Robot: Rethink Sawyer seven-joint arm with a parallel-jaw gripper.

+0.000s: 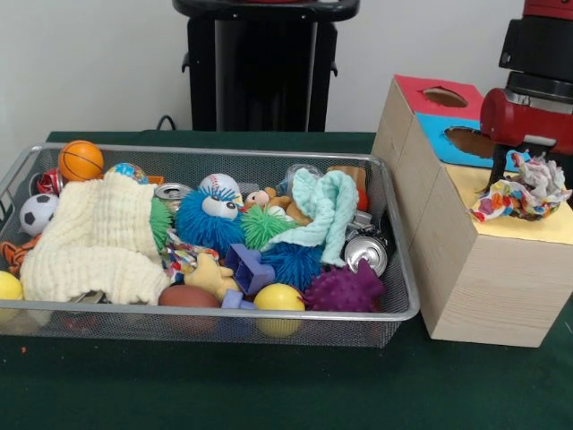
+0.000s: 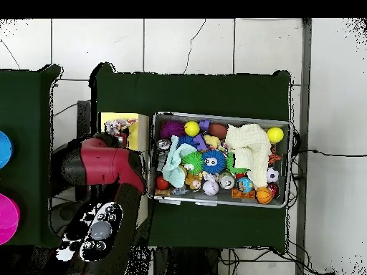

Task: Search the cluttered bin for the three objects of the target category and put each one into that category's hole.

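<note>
My gripper point(image 1: 530, 179) hangs at the right over the wooden box point(image 1: 483, 287), above its yellow top panel point(image 1: 555, 224). It is shut on a bunched multicoloured cloth point(image 1: 524, 193), whose lower folds touch the yellow panel and hide whatever hole lies beneath. In the overhead view the same cloth point(image 2: 118, 129) shows beside the red arm point(image 2: 107, 165), on the yellow panel point(image 2: 136, 122). The wire bin point(image 1: 394, 233) at the left holds a cream knitted cloth point(image 1: 94, 237) and a pale mint cloth point(image 1: 327, 210) among the toys.
The box also has a blue panel with a hole point(image 1: 445, 96) and a red panel with a hole point(image 1: 470, 141) farther back. The bin is crowded with balls, spiky toys point(image 1: 345, 288), cans point(image 1: 365, 253), a fuzzy blue toy with eyes point(image 1: 208, 219) and a small basketball point(image 1: 81, 160).
</note>
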